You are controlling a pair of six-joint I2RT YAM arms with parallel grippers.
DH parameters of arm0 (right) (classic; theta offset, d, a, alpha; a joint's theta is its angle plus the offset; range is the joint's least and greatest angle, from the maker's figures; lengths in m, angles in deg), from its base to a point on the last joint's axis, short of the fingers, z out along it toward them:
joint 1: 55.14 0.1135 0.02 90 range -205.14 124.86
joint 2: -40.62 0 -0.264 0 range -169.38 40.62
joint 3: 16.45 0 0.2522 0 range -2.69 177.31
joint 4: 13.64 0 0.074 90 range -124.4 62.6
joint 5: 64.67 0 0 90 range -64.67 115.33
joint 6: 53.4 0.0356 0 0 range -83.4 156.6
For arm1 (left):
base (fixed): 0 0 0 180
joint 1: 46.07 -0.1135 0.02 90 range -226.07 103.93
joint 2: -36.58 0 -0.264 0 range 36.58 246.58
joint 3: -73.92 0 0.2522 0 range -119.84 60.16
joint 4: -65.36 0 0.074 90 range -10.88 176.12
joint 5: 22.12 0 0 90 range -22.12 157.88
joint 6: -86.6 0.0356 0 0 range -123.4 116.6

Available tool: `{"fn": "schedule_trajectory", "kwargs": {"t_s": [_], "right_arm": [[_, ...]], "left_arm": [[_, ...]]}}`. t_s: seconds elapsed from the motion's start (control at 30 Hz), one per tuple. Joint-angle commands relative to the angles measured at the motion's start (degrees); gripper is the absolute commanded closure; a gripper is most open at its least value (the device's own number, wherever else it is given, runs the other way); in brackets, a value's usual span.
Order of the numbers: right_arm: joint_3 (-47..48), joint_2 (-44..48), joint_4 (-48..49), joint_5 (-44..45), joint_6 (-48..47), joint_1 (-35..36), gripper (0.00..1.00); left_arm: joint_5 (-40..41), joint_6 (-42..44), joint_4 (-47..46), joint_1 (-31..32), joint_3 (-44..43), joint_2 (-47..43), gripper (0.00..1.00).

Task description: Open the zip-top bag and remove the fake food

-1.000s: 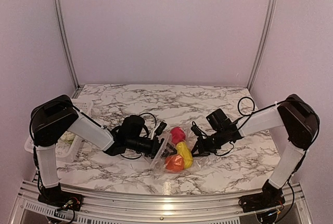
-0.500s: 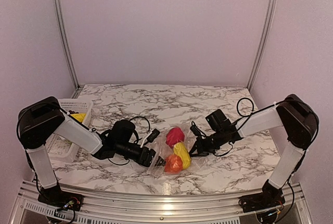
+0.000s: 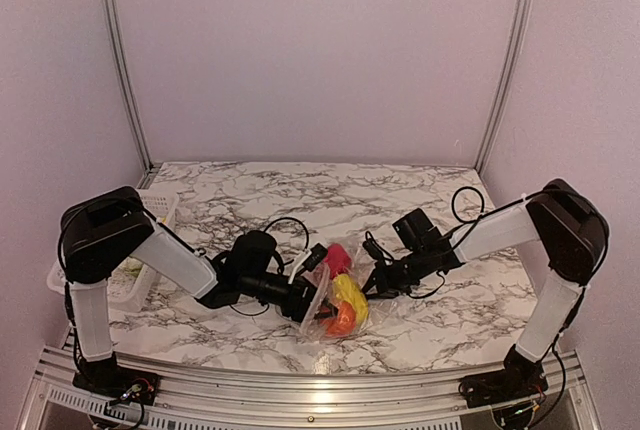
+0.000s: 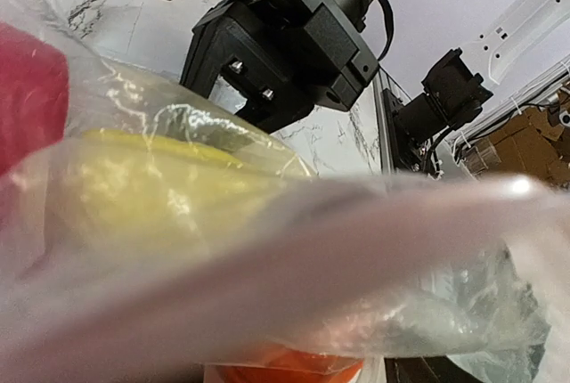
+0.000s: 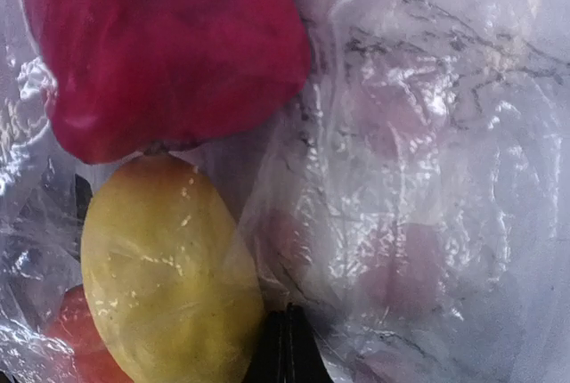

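1. The clear, crinkly, see-through plastic zip-top bag [image 3: 320, 326] lies on the grey-veined white marble table [image 3: 430, 335], near its front edge, between the two arms.
2. Three toy foods show through its glossy, wrinkled film: a deep pink-red blocky piece [image 3: 340, 256] at the back, a yellow oblong piece [image 3: 350, 293] in the middle, and an orange-red round fruit [image 3: 340, 320] nearest the front.
3. In the right wrist view the red piece touches the yellow one's top, and marble veins show through the film beside them.
4. The right jaws are pressed together on a fold at the bag's right side.
5. The left jaws reach past the bag's left edge. Blurred film fills the left wrist view and hides them, but they are partly open.
6. A white lattice plastic basket [image 3: 160, 202] sits at the table's left edge.
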Motion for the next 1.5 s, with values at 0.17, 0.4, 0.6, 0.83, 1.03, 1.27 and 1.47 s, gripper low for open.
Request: {"fn": "schedule_trajectory", "kwargs": {"t_s": [0.17,0.4,0.6,0.83,1.03,1.27,1.47], "right_arm": [[-1.0,-3.1,-6.0,6.5,0.0,0.9,1.0],[-2.5,-1.8,-6.2,7.1,0.0,0.9,1.0],[-3.2,0.2,-6.0,7.0,0.3,0.9,1.0],[-1.6,0.5,-6.3,5.8,-0.8,0.9,1.0],[-1.5,0.9,-7.0,5.7,-2.1,0.9,1.0],[-1.7,0.8,-6.3,5.5,-1.9,0.9,1.0],[-1.7,0.4,-6.0,5.4,-1.7,0.9,1.0]], "left_arm": [[13.9,14.0,23.5,4.4,-7.7,-1.2,0.43],[41.2,14.0,37.5,4.2,-3.3,-8.3,0.53],[58.3,11.1,43.9,3.2,-1.6,-15.3,0.52],[38.7,13.4,27.8,3.1,7.3,-24.4,0.37],[25.7,14.9,21.7,3.5,7.4,-22.5,0.42],[43.5,9.8,28.2,3.5,-0.8,-13.4,0.64],[32.3,9.3,17.1,3.8,-0.5,-9.9,0.59]]}}
